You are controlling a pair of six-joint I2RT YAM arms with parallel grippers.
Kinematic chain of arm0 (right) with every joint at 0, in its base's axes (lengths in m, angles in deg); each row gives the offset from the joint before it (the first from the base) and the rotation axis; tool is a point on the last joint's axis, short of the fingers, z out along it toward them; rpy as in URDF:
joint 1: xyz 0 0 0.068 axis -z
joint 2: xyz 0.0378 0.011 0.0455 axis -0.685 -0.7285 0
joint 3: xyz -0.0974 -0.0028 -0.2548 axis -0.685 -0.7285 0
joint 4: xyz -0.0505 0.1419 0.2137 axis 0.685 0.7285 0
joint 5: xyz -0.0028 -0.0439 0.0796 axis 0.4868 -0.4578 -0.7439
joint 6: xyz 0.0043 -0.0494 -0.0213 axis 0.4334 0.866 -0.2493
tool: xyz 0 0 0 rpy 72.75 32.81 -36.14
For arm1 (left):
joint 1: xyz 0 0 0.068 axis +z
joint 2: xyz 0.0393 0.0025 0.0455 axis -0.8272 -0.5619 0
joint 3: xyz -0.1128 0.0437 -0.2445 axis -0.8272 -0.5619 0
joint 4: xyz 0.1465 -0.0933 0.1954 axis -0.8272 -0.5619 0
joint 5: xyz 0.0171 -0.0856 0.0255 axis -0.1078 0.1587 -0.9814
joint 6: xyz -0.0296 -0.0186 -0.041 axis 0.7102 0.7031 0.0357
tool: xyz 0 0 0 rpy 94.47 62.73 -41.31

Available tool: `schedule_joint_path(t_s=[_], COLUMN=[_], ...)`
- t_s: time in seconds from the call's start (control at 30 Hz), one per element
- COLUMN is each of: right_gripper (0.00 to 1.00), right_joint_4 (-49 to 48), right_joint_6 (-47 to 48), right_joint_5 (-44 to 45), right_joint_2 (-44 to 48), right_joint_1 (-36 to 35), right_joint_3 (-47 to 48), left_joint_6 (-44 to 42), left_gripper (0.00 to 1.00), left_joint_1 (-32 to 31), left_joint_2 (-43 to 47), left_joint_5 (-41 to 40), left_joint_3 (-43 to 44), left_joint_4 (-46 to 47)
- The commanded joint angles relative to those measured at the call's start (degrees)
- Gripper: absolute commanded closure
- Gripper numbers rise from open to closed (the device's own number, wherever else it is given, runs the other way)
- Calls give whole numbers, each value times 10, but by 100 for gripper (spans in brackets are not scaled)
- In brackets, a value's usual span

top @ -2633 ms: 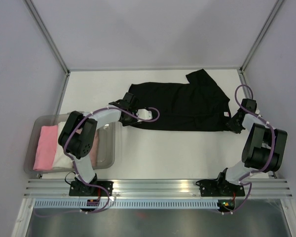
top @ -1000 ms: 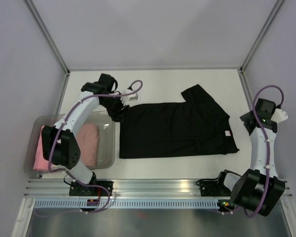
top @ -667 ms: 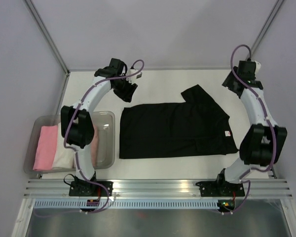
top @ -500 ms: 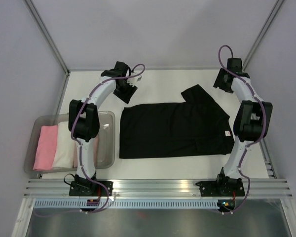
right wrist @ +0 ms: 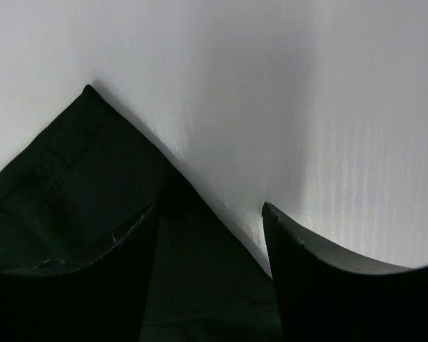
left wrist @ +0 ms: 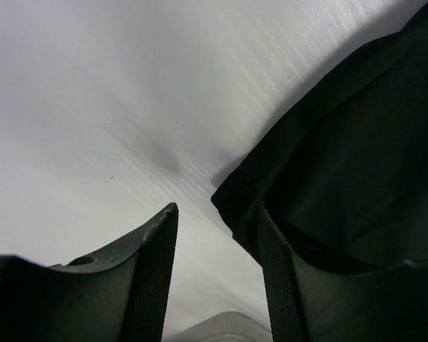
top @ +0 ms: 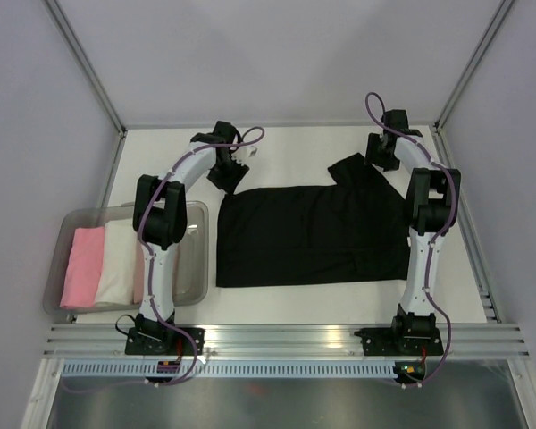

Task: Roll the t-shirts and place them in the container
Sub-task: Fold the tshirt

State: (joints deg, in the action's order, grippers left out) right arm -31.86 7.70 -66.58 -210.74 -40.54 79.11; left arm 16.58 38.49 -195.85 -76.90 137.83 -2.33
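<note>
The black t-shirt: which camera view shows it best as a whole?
The top external view: almost the whole black t-shirt shows, spread flat on the table. The left wrist view shows only one corner of it; the right wrist view only a pointed, hemmed tip.

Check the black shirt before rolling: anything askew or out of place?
The black t-shirt lies mostly flat, but its far-right sleeve juts out at an angle toward the table's far edge, a pointed flap beside the right gripper. The rest forms a tidy rectangle. The rolls in the bin sit neatly side by side.
</note>
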Motion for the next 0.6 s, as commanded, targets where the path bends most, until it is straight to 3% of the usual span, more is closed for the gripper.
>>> schedule_joint_path(t_s=[0.0, 0.13, 0.2, 0.23, 0.33, 0.43, 0.57], right_gripper=[34, 43, 55, 68, 87, 98, 100], right_joint_4=[12, 19, 17, 15, 16, 10, -5], right_joint_6=[20, 24, 30, 32, 31, 25, 16], right_joint_5=[-13, -9, -6, -5, -10, -29, -35], right_joint_2=[-20, -24, -17, -14, 1, 33, 75], right_joint_1=[0, -1, -2, -3, -3, -4, -4], right_joint_3=[4, -9, -25, -29, -40, -51, -85], left_joint_6=[18, 16, 15, 16, 20, 10, -1], left_gripper=[46, 50, 54, 59, 72, 80, 96], left_joint_1=[0, 3, 3, 3, 3, 3, 5], left_joint_2=[10, -2, -4, -5, -2, 8, 19], left_joint_5=[35, 35, 33, 30, 37, 50, 56], left_joint_3=[-10, -19, -24, -23, -20, -24, -32], left_joint_4=[8, 7, 7, 8, 8, 8, 10])
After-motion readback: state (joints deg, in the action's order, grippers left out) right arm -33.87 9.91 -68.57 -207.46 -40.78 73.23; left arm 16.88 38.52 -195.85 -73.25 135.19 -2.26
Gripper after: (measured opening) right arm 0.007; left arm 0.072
